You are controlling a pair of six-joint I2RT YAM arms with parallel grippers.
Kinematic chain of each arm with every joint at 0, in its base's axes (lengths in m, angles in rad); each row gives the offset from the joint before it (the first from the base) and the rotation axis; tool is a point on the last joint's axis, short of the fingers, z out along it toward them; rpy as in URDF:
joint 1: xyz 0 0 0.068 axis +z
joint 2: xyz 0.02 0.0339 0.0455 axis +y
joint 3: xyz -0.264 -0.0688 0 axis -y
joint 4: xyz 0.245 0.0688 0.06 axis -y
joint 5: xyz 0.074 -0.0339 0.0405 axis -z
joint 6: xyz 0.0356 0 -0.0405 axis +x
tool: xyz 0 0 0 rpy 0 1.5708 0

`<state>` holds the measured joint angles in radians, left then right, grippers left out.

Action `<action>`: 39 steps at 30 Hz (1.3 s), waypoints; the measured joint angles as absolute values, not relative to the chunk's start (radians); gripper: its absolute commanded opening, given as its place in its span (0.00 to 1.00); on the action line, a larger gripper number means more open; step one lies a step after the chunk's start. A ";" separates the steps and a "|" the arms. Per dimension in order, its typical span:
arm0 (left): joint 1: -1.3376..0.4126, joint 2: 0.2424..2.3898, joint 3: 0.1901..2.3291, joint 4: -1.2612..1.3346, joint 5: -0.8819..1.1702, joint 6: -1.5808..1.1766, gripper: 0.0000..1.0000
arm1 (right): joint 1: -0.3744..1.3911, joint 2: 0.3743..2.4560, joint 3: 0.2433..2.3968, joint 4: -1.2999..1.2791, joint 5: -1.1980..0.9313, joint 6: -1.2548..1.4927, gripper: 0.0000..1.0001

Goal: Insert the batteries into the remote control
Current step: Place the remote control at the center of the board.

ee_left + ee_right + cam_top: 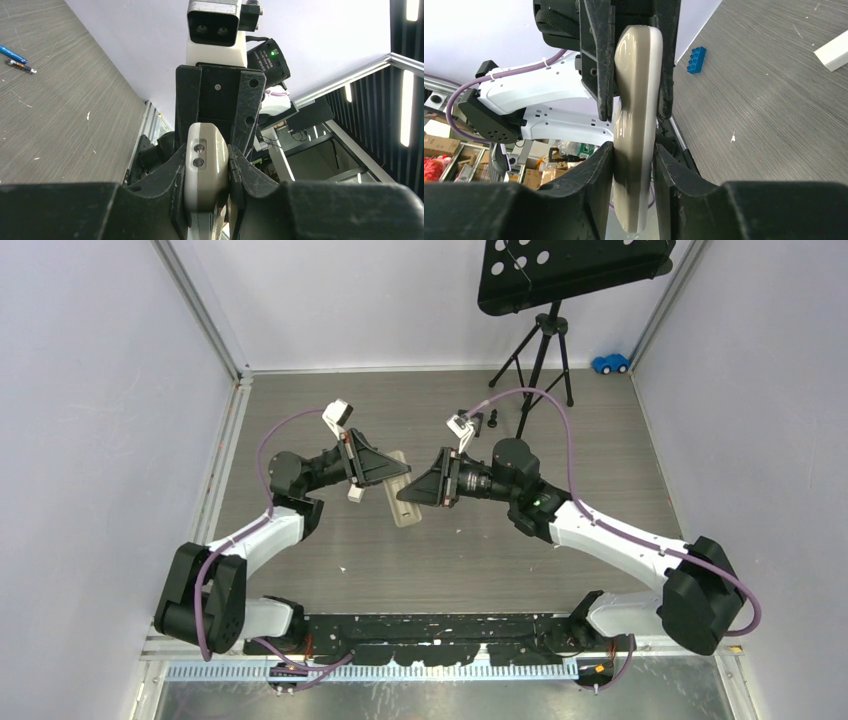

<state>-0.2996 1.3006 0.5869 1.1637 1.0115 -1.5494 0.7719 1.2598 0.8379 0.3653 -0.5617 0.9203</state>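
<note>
The beige remote control (408,515) hangs in mid-air over the middle of the table, held from both sides. My left gripper (396,473) is shut on its end with two small LEDs (199,155), pads pressed against both flat faces. From the opposite side my right gripper (420,490) is shut across the remote's smooth body (636,100). Two batteries lie on the table, far off in the left wrist view: a blue one (10,52) and a darker one (21,66) beside it. They do not show in the top view.
A black music stand on a tripod (540,350) stands at the back right, with a tiny blue toy car (610,363) behind it. A blue toy brick (696,59) and a white block (831,50) lie on the table. Walls close in left and right.
</note>
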 measured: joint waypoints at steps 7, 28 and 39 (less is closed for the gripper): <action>-0.292 1.287 0.587 1.122 1.014 -1.514 0.37 | 0.775 1.304 0.844 0.418 -0.594 0.968 0.00; -0.300 1.046 0.796 -0.368 0.262 -0.711 1.00 | 0.723 1.398 1.058 -0.532 0.451 0.624 0.00; -0.300 1.138 0.820 -0.490 0.116 -0.619 1.00 | 0.626 1.883 1.218 -0.609 0.692 0.447 0.00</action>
<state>-0.2996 1.1378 0.8196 -0.4900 0.1158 -0.6193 0.6258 1.8832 1.2182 -0.6094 0.6922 0.4473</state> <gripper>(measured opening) 0.994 0.309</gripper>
